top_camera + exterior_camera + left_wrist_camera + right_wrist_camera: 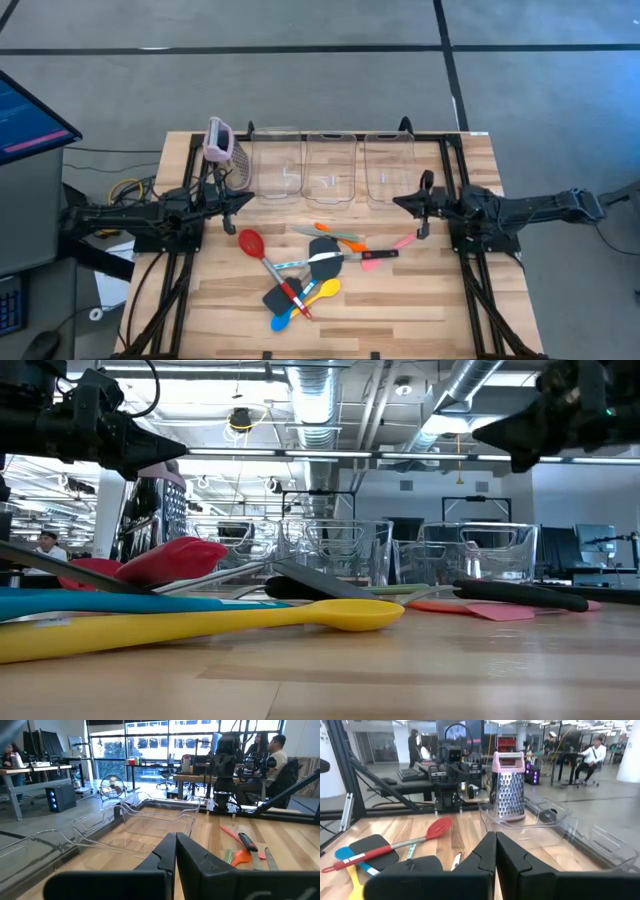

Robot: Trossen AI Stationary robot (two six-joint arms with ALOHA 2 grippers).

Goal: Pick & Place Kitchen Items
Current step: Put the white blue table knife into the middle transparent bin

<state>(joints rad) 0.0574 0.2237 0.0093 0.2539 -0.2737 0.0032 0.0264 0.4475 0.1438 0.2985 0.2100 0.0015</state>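
A yellow spoon lies nearest the low camera, running across the lower left of that frame, with a blue spoon just behind it and a red spoon above both. In the overhead frame these utensils form a loose pile at lower centre of the wooden table: the red spoon's bowl at the upper left of the pile, a black spatula low in it, an orange spatula and a pink spatula toward the right.

Bare wood stays open along the table's bottom edge and on both sides of the pile. Three clear bins stand in a row along the top edge, with a pink-topped grater at their left end.

The left gripper hangs at middle left, fingers pressed together and holding nothing, just left of the pile. The right gripper hangs at middle right, likewise closed and empty, above the pink spatula's end.

A monitor glows at the far left edge; its writing is too small to read. No labels are legible.
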